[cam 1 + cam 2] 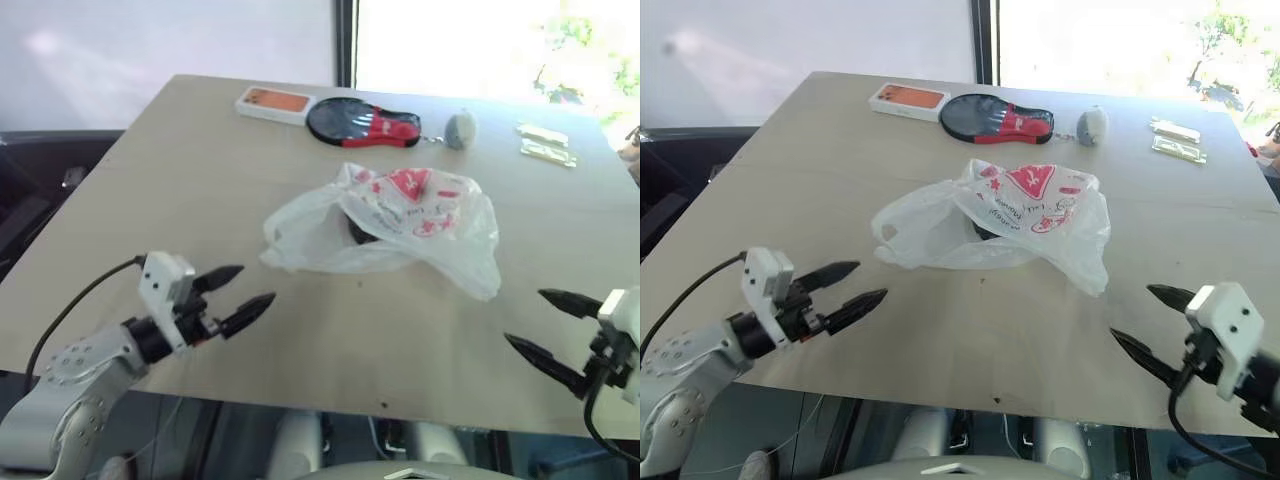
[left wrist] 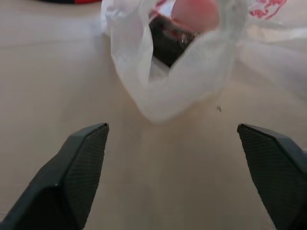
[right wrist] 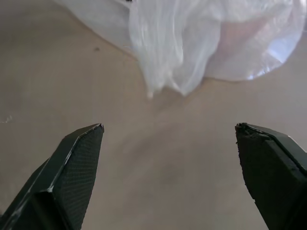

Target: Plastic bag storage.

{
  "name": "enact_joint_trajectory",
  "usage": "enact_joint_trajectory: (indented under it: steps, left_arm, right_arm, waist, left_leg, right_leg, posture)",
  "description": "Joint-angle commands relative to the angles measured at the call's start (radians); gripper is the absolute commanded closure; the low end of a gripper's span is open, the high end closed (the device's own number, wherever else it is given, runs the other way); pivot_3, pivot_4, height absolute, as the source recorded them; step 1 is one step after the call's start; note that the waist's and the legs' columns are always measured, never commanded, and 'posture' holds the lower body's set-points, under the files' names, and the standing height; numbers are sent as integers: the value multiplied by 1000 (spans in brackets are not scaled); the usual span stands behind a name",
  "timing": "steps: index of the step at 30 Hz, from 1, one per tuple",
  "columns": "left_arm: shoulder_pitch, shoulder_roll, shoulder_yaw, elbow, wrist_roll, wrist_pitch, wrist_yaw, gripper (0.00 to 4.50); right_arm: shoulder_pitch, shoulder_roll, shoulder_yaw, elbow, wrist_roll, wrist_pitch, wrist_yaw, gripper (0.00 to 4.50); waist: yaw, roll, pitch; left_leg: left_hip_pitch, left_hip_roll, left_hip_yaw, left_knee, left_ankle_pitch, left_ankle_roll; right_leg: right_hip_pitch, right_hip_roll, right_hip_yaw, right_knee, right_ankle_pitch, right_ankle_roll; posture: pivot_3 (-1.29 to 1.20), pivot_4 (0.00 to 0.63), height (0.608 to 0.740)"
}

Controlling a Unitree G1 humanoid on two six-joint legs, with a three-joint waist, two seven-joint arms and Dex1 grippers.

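Approach step: crinkly translucent white plastic bag with red logos [image 1: 390, 225] lies ahead, between left gripper [image 1: 236, 296] and right gripper [image 1: 545, 332], both spread apart, empty. Next: close in, pinch bag edges.

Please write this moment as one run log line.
plastic bag: crumpled on table, released | left gripper: open, apart | right gripper: open, apart

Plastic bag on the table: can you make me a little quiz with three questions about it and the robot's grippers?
1. True or false: the left gripper holds the plastic bag.
2. Which colour is the bag's print? A red, B green, C blue.
3. Fill in: both the left and the right gripper have their fingers ___.

Key: 1 false, it is apart from the bag. 2 A. 3 open.
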Motion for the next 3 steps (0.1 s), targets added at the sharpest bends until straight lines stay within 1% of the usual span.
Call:
enact_joint_trajectory:
  steps: [1, 3]
  left_arm:
    - [34, 13, 56, -36, 5, -31, -28, 85]
    - [43, 7, 63, -24, 11, -46, -36, 85]
  right_arm:
    - [-2, 2, -30, 63, -54, -85, 36, 0]
    - [-3, 6, -17, 100, -80, -122, 52, 0]
  waist:
    - [4, 0, 0]
    - [6, 1, -1]
  left_leg:
    - [0, 0, 0, 0, 0, 0]
    - [0, 0, 0, 0, 0, 0]
  right_leg:
    - [0, 0, 0, 0, -2, -3]
    - [0, 0, 0, -1, -2, -3]
  posture:
    - [0, 150, 740]
    - [0, 150, 740]
